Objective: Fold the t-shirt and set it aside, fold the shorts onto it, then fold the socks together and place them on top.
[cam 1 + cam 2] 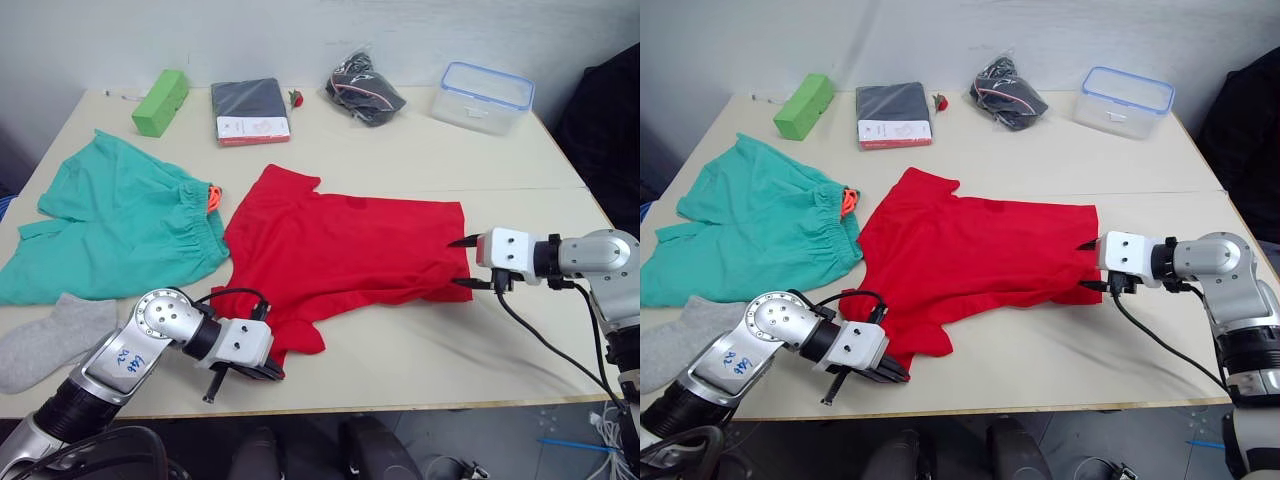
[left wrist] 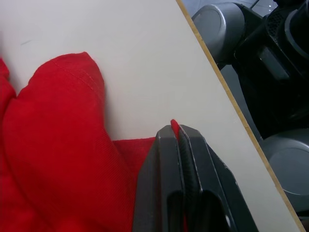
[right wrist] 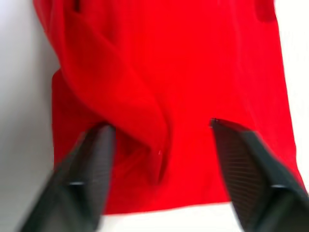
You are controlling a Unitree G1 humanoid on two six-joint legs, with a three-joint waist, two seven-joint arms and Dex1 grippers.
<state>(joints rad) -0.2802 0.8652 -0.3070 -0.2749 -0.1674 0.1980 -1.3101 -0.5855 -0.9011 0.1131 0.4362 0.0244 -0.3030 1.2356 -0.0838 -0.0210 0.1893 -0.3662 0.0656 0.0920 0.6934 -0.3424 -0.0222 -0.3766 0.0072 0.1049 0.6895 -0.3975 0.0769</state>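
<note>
So the red t-shirt (image 1: 340,245) is spread out in the middle of the frame on the table (image 1: 420,150), a bit rumpled. The left gripper (image 1: 262,371), at lower left, is clamped tight on the shirt's near sleeve edge; the left wrist view shows a sliver of red pinched between its fingers (image 2: 166,183). The right gripper (image 1: 462,262), at centre right, has its fingers spread wide around the shirt's hem, not gripping. The teal shorts (image 1: 115,225) lie at the left and the grey socks are at lower left beside them
</note>
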